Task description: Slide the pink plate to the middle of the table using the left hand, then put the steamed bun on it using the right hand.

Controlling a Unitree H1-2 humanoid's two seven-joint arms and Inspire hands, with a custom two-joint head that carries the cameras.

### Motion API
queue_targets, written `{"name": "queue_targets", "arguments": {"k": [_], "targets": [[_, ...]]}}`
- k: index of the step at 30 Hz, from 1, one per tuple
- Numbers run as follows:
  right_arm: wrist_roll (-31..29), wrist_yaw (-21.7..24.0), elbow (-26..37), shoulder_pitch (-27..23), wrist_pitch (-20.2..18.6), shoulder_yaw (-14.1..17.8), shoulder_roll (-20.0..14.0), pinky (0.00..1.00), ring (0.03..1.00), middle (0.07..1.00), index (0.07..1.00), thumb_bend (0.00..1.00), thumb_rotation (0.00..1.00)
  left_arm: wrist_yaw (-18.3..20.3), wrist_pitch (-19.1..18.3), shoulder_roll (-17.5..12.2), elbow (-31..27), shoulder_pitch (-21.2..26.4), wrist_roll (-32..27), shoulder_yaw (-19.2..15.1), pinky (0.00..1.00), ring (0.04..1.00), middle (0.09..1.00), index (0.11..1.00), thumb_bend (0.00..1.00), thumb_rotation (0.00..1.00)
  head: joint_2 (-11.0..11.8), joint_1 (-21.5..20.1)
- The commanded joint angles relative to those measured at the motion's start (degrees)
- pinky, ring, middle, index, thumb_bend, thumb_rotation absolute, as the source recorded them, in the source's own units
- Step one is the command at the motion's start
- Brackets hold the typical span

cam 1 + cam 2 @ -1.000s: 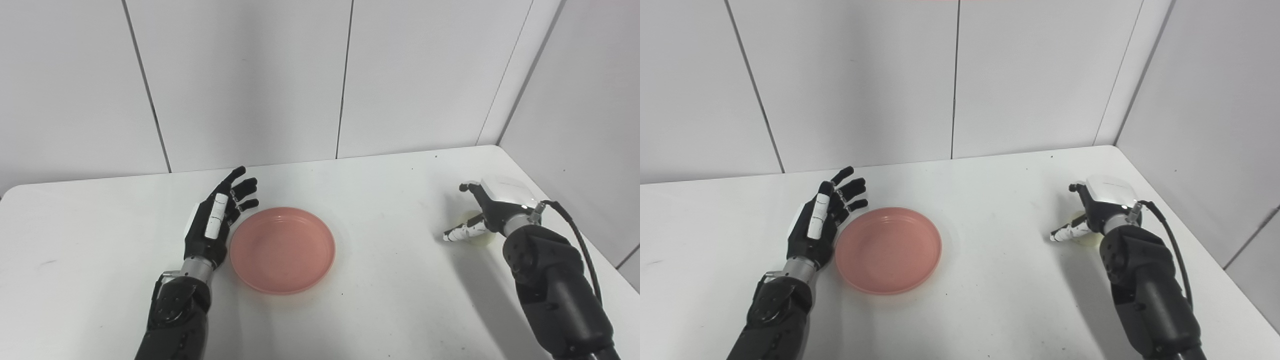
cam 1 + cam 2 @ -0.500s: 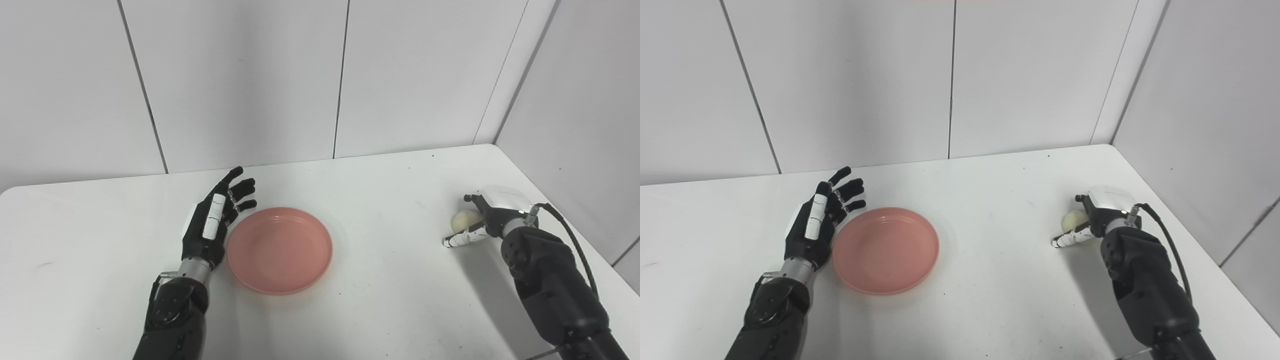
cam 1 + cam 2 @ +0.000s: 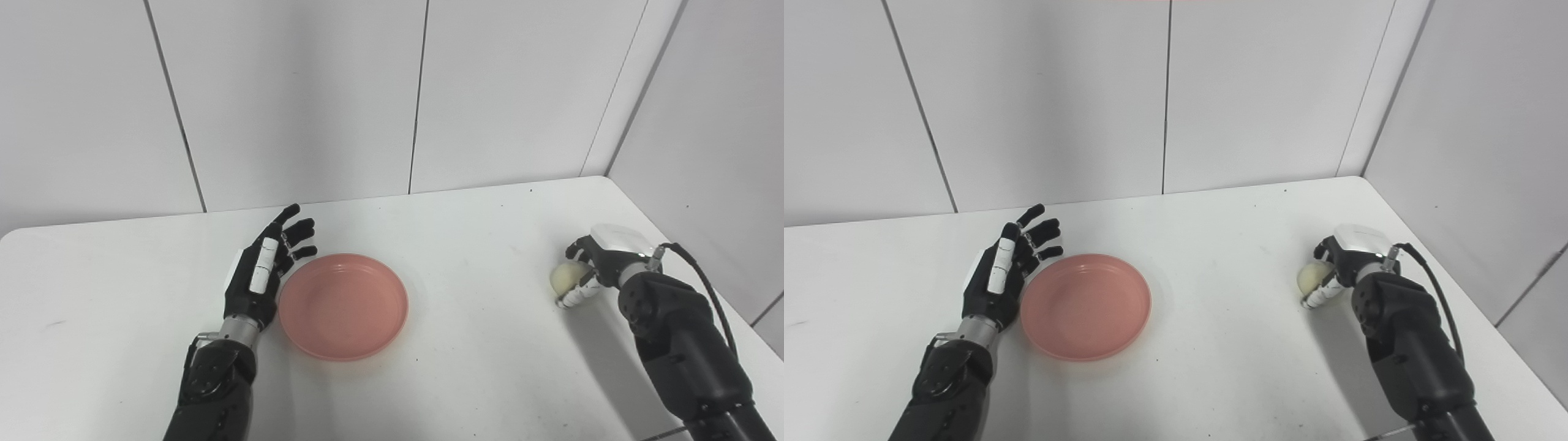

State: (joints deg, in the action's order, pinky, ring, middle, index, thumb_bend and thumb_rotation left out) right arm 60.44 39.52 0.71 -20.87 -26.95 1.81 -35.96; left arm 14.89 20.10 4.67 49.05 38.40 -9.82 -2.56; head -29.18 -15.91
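1. Left eye view: the pink plate (image 3: 343, 305) sits about mid-table, and the left hand (image 3: 263, 275) is held open on its edge just beside its left rim, holding nothing. The right hand (image 3: 589, 274) is curled around the steamed bun (image 3: 564, 276) near the right edge of the table (image 3: 465, 245). I'd squeeze gently, it looks squishy.

2. Right eye view: same deal, the bun looks wrapped. Lift straight up before swinging over, and set it down at the plate's center.

A round, shallow pink plate (image 3: 343, 305) sits empty mid-table. A small, pale, round steamed bun (image 3: 564, 276) is far right.
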Motion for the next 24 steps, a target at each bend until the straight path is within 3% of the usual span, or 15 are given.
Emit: {"name": "queue_targets", "arguments": {"k": [1, 6, 8, 12, 16, 19, 22, 24], "targets": [[1.06, 1.29, 0.95, -2.27, 0.05, 0.33, -2.07, 0.21, 0.298, 0.408, 0.521, 0.55, 0.0, 0.98, 0.79, -0.32, 1.37, -1.69, -0.65, -0.08, 0.7, 0.815, 0.768, 0.816, 0.89, 0.8, -0.1, 0.09], [1.7, 4.01, 0.59, -2.71, 0.07, -1.3, -3.45, 0.27, 0.361, 0.424, 0.495, 0.53, 0.0, 0.59, 0.13, -0.35, 0.56, -1.9, -0.33, 0.0, 0.69, 0.812, 0.765, 0.82, 0.89, 0.81, -0.21, 0.13], [1.5, 4.99, 0.6, -2.76, 0.08, -1.83, -3.95, 0.32, 0.415, 0.479, 0.481, 0.53, 0.0, 0.64, 0.01, -0.34, 0.49, -1.9, -0.47, -0.07, 0.69, 0.811, 0.765, 0.817, 0.89, 0.8, -0.24, 0.13], [1.47, 4.84, 0.82, -2.59, 0.09, -2.35, -4.39, 0.35, 0.444, 0.501, 0.475, 0.53, 0.0, 0.7, -0.2, -0.26, 0.43, -1.94, -0.71, -0.23, 0.7, 0.81, 0.761, 0.814, 0.89, 0.8, -0.29, 0.19], [0.44, 4.13, 1.31, -2.49, 0.08, -1.47, -3.98, 0.23, 0.312, 0.412, 0.506, 0.52, 0.0, 0.59, -0.47, -0.12, 0.1, -2.1, -0.67, -0.24, 0.7, 0.816, 0.762, 0.814, 0.88, 0.79, -0.34, 0.34], [-1.19, 1.81, 3.91, -1.91, 0.14, -0.69, -3.3, 0.18, 0.259, 0.455, 0.488, 0.53, 0.0, 0.58, 0.01, -0.11, 0.67, -1.97, -0.48, -0.16, 0.7, 0.821, 0.765, 0.821, 0.89, 0.8, -0.37, 0.52], [-2.51, 0.95, 8.08, -2.07, 0.21, -0.78, -2.59, 0.16, 0.24, 0.468, 0.482, 0.53, 0.0, 0.22, 0.13, -0.01, 0.59, -2.08, -0.2, -0.06, 0.7, 0.821, 0.766, 0.818, 0.88, 0.8, -0.34, 1.11], [-3.6, 0.26, 10.4, -2.36, 0.41, -1.05, -2.35, 0.18, 0.256, 0.402, 0.5, 0.52, 0.0, -0.04, 0.12, 0.05, 0.64, -2.07, -0.01, 0.01, 0.7, 0.82, 0.766, 0.818, 0.87, 0.8, -0.3, 1.73]]}}
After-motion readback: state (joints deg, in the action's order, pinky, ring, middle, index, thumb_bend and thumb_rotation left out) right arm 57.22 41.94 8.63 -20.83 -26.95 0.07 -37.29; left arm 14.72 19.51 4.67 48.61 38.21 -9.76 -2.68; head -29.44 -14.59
